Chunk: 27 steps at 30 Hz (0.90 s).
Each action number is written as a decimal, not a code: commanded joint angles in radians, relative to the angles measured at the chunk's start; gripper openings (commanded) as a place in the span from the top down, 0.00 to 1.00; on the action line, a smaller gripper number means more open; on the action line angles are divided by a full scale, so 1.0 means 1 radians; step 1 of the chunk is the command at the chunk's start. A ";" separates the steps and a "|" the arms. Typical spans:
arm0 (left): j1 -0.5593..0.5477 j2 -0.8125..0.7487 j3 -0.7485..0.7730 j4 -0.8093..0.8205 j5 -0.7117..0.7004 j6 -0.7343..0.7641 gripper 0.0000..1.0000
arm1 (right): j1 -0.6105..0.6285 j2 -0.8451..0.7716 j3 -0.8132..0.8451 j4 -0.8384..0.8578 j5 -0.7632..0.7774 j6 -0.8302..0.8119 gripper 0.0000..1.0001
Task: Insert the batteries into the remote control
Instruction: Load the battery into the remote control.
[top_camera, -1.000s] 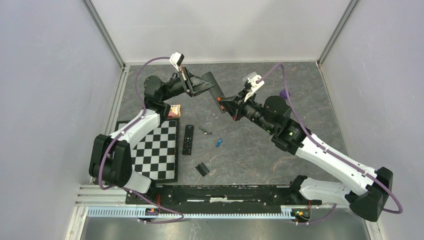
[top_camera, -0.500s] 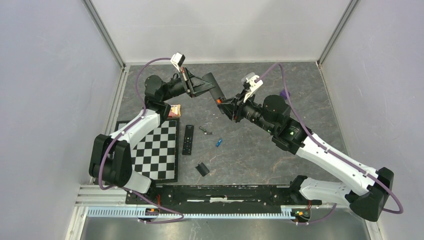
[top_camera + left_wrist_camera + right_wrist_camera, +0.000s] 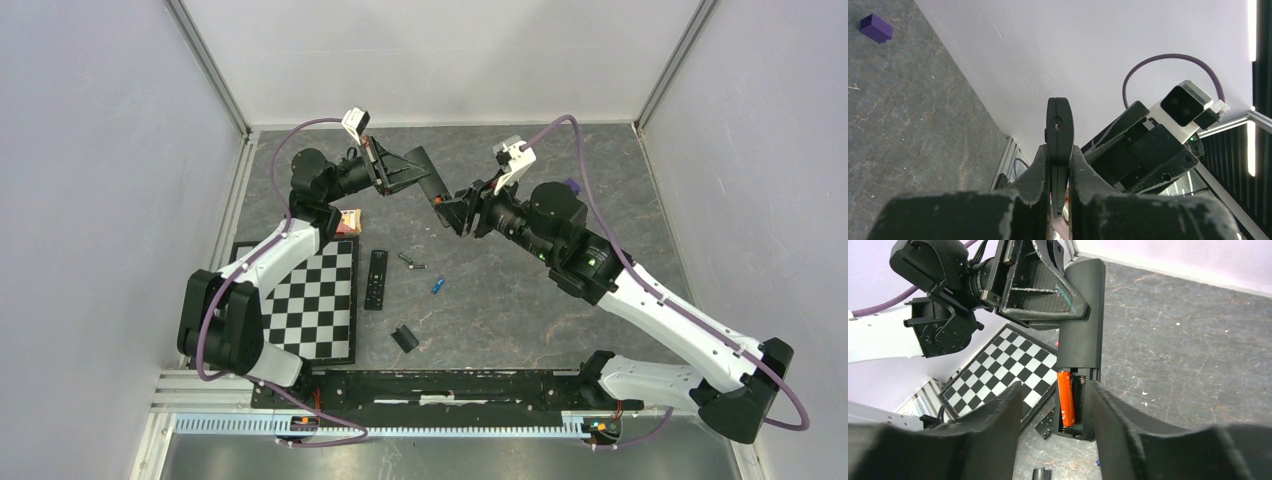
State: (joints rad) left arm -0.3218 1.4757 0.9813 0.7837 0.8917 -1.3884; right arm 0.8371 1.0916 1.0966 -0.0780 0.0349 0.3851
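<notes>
- Top view: your left end effector [image 3: 400, 172] is clamped on the remote control [image 3: 426, 172] and holds it off the table [image 3: 520, 300], toward the far side.
- Your right end effector [image 3: 452, 211] sits at the remote control's near end, jaws parted.
- A second remote [image 3: 376, 279] lies flat on the table just right of the checkerboard mat [image 3: 315, 300].
- The blue battery [image 3: 437, 286] lies on the table to the right of the second remote and apart from it.
- A small black cover [image 3: 404, 338] lies nearer the arm bases.
- A purple block [image 3: 571, 186] shows past your right arm.
- Left wrist view: the left end effector [image 3: 1058, 156] grips the remote control [image 3: 1059, 127] edge-on, with both fingers [image 3: 1035, 170] pressed flat against its faces.
- The purple block [image 3: 876, 27] rests on the table at upper left.
- Right wrist view: the right end effector [image 3: 1055, 390] is open and holds nothing, its fingers [image 3: 998, 430] standing on either side of the remote control [image 3: 1081, 325].
- The battery bay faces the camera, uncovered.
- The orange battery [image 3: 1066, 399] lies lengthwise in the bay's left slot. The slot beside it looks dark, and you cannot tell its contents.
- The left end effector [image 3: 1040, 290] holds the remote control's far half.
- The checkerboard mat [image 3: 1013, 362] shows below.
</notes>
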 commanded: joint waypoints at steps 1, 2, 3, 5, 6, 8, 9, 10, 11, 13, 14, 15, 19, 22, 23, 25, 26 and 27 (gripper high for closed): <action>0.001 -0.055 0.013 -0.005 -0.030 0.078 0.98 | -0.008 -0.024 0.083 -0.030 0.058 0.112 0.26; 0.001 -0.058 0.011 0.001 -0.038 0.086 0.98 | -0.015 -0.022 0.111 -0.080 0.095 0.170 0.17; 0.001 -0.062 0.008 0.002 -0.047 0.095 0.98 | -0.023 -0.012 0.146 -0.161 0.132 0.245 0.12; 0.001 -0.068 0.004 0.002 -0.066 0.114 0.98 | -0.027 0.002 0.177 -0.227 0.150 0.322 0.05; 0.001 -0.071 0.000 0.002 -0.076 0.119 0.98 | -0.027 0.005 0.177 -0.234 0.153 0.347 0.02; 0.001 -0.075 -0.005 -0.003 -0.096 0.126 0.98 | -0.029 0.000 0.152 -0.212 0.155 0.414 0.02; 0.001 -0.080 -0.008 -0.002 -0.108 0.125 0.98 | -0.030 -0.004 0.127 -0.187 0.148 0.448 0.02; 0.001 -0.084 -0.012 0.002 -0.125 0.122 0.98 | -0.029 -0.009 0.099 -0.144 0.135 0.485 0.02; 0.002 -0.087 -0.012 0.004 -0.135 0.124 0.98 | -0.029 -0.011 0.074 -0.108 0.130 0.526 0.02; 0.001 -0.092 -0.007 0.010 -0.151 0.119 0.98 | -0.030 -0.017 0.016 -0.032 0.115 0.616 0.02; 0.001 -0.095 -0.005 0.010 -0.157 0.117 0.98 | -0.030 -0.017 -0.011 0.003 0.104 0.645 0.02; 0.001 -0.098 -0.003 0.007 -0.161 0.115 0.98 | -0.030 -0.015 -0.034 0.042 0.091 0.680 0.02; 0.001 -0.111 -0.003 -0.001 -0.163 0.112 0.98 | -0.033 -0.002 -0.063 0.107 0.074 0.762 0.02; 0.001 -0.119 -0.010 0.004 -0.162 0.110 0.98 | -0.035 -0.001 -0.105 0.194 0.077 0.809 0.02; 0.001 -0.122 -0.014 0.005 -0.159 0.110 0.98 | -0.035 0.000 -0.110 0.209 0.081 0.812 0.02; 0.002 -0.129 -0.018 0.005 -0.154 0.111 0.98 | -0.039 0.019 -0.094 0.195 0.076 0.806 0.02; 0.001 -0.130 -0.018 0.006 -0.148 0.111 0.98 | -0.042 0.029 -0.094 0.198 0.064 0.806 0.02; 0.002 -0.132 -0.019 0.006 -0.146 0.111 0.98 | -0.045 0.039 -0.093 0.199 0.053 0.814 0.02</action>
State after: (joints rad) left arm -0.3218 1.3827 0.9680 0.7559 0.7422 -1.3109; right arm 0.8024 1.1049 0.9947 0.0273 0.1127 1.1458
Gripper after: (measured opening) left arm 0.134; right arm 0.979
